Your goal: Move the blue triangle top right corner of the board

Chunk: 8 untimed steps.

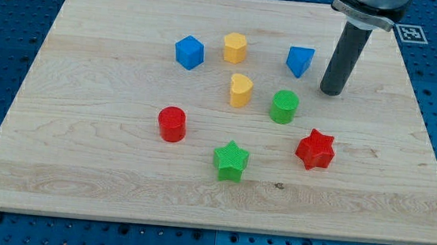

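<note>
My tip (pixel 332 91) is resting on the surface (pixel 79 174), just to the view's right of the blue triangle (pixel 300 61) and slightly lower in the view, with a small gap showing between them. There is no claw on this arm, only the dark rod, so nothing is being held. The blue triangle is sitting in the upper right part of the board, well short of the top right corner. To its left, a yellow block (pixel 235 48), roughly hexagonal, is lying near a blue cube (pixel 189 52). Below them a yellow heart (pixel 240 89) is standing beside a green cylinder (pixel 284 106), which is sitting below the triangle. A red cylinder (pixel 172 124) is lying further toward the view's left and bottom. A green star (pixel 230 160) is sitting lowest in the group, and a red star (pixel 314 149) is lying to its right, below my tip. All blocks are standing apart from one another.
</note>
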Available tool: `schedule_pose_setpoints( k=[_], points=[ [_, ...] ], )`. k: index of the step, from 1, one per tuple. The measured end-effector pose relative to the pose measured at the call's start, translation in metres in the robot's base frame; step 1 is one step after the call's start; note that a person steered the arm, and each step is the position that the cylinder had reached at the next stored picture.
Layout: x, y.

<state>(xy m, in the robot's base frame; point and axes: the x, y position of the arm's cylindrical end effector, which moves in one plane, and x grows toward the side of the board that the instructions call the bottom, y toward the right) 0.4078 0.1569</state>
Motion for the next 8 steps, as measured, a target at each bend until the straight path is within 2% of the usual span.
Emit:
schedule_pose_setpoints(
  k=[1, 2, 3, 6, 8],
  points=[
    [0.008, -0.048],
    [0.004, -0.052],
    [-0.034, -0.065],
    [-0.035, -0.030],
    [-0.060, -0.029]
  ],
)
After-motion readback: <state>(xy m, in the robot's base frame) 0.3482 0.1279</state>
